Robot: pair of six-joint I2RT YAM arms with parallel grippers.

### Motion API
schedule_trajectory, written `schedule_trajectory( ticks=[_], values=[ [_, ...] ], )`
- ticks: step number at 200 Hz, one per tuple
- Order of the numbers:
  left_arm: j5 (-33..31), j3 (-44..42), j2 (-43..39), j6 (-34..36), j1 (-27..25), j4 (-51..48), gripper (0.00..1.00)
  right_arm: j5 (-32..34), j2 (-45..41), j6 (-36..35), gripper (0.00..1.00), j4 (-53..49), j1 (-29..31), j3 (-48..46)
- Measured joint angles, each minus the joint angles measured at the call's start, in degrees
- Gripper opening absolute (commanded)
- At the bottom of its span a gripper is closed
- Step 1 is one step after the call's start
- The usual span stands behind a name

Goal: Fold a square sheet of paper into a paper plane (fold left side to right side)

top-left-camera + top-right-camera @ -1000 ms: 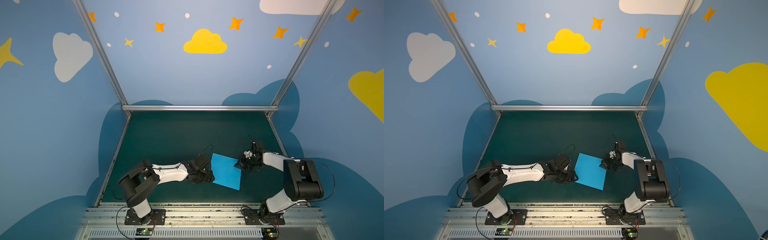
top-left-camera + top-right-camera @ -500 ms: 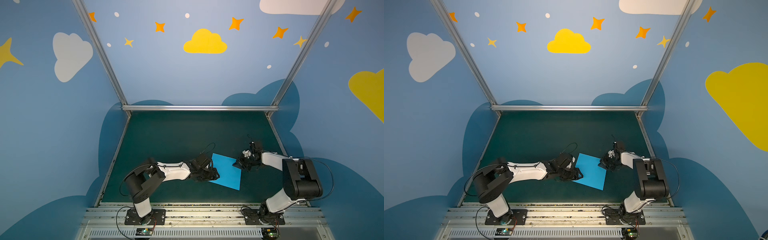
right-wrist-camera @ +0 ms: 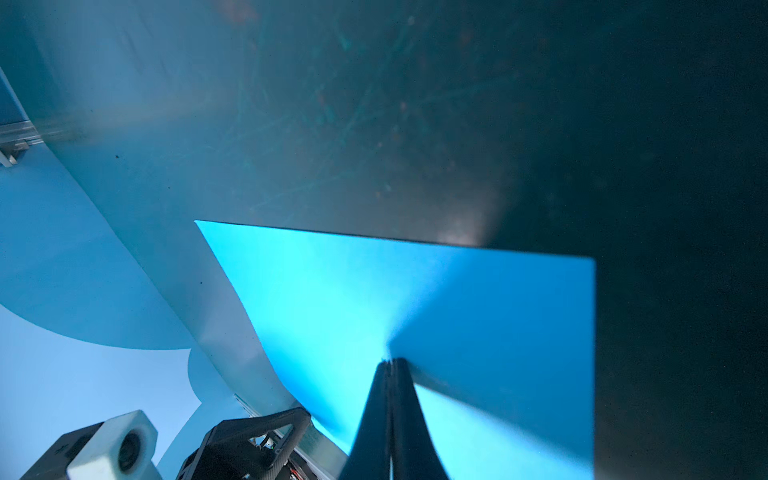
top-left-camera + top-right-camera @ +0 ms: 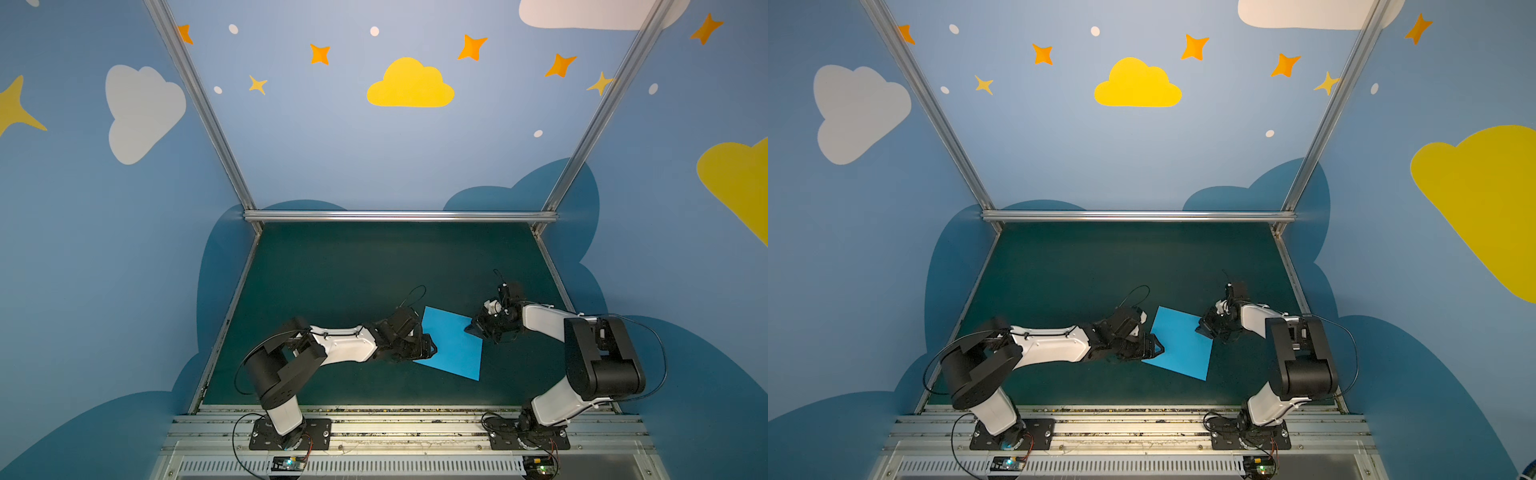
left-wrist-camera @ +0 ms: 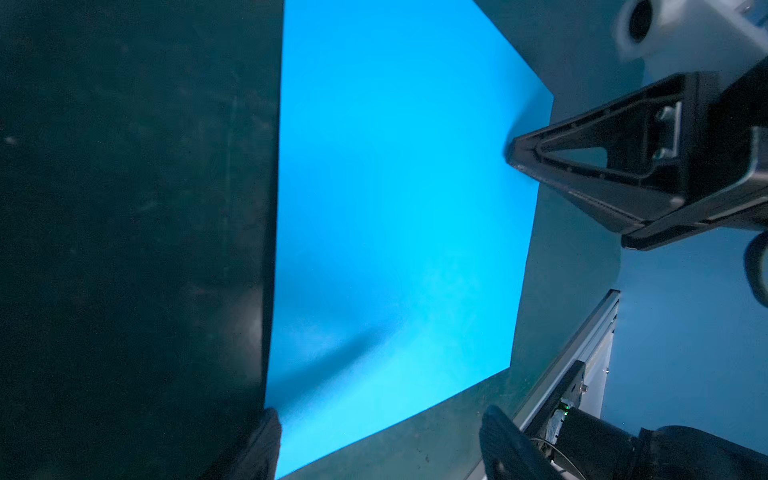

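The sheet of paper (image 4: 453,345) is laid on the table mat (image 4: 353,270), in its near half and somewhat right of the middle, slightly turned. It is flanked by the two grippers. The left gripper (image 4: 430,350) is placed at the sheet's left edge, close to the near left corner; in the left wrist view that corner is seen between the spread fingers (image 5: 498,440). The right gripper (image 4: 476,328) is set at the right edge, near the far right corner, its tip touching the sheet. A rail (image 4: 395,419) is fixed before the mat.
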Motion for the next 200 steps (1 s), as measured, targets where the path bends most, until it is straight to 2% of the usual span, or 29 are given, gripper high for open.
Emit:
schedule_trajectory(
  ticks=[95, 150, 200],
  values=[
    [-3.2, -4.5, -1.8, -3.0, -1.7, 6.2, 0.80, 0.2, 0.0, -0.1, 0.04, 0.0, 0.1, 0.0],
    [-2.7, 2.3, 3.8, -1.6, -1.9, 4.0, 0.82, 0.3, 0.0, 0.0, 0.04, 0.0, 0.1, 0.0],
    [-0.9, 8.0, 9.5, 1.5, -1.9, 6.5, 0.82, 0.3, 0.0, 0.0, 0.04, 0.0, 0.1, 0.0]
  ],
)
